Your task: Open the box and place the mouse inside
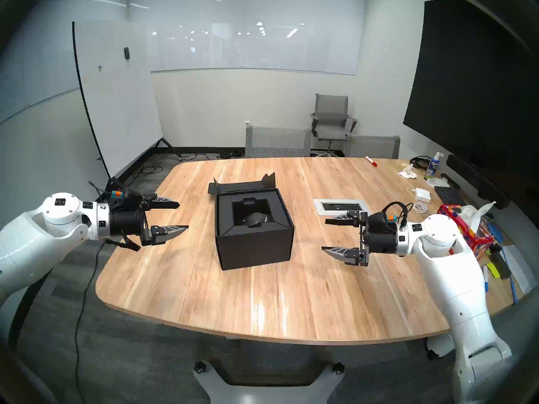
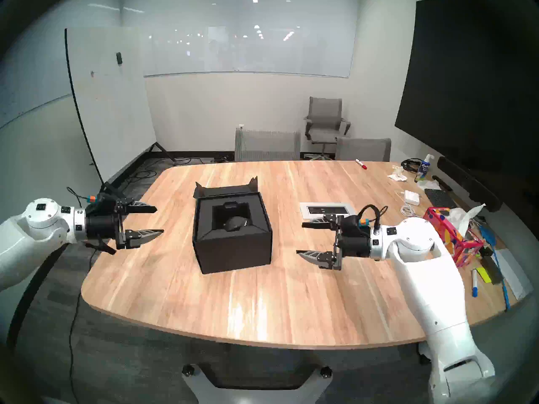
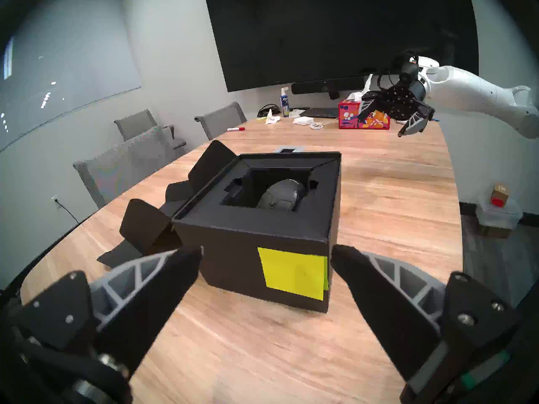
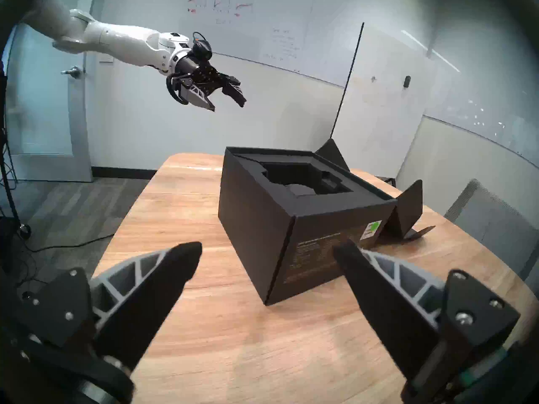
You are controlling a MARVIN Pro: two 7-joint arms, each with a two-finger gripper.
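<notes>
Meeting room, wooden table (image 1: pixel 262 292); all places given relative to the box.

Item 1. Left gripper (image 1: pixel 183 216): to the left of the box, well apart from it, raised above the table. Jaws stood wide, nothing between them. It pointed toward the box's left wall, which carried a yellow-green sticky note (image 3: pixel 293 273).

Item 2. Box (image 1: pixel 253 243): matte black cube, about mid-table, slightly turned. Lid flap (image 1: pixel 242 186) was folded back behind the far edge and lay down toward the table. Black insert with square recess was exposed.

Item 3. Mouse (image 1: pixel 256 219): black, lay inside the recess of the box, toward its near right corner. In the left wrist view it appeared tilted against the recess wall; whether fully seated could not be told. Its long axis ran roughly from the box's left to its right.

Item 4. Right gripper (image 1: pixel 323 235): to the right of the box, clear of it, above the table, aimed at the box's right wall. Jaws stood wide and empty. It appeared slightly nearer the box than the left one.

Item 5. Red floral tissue box (image 1: pixel 463 228): far right of the box, among clutter at the table edge.

Assessment: mouse lay between both grippers and below their line; task looked essentially complete.
</notes>
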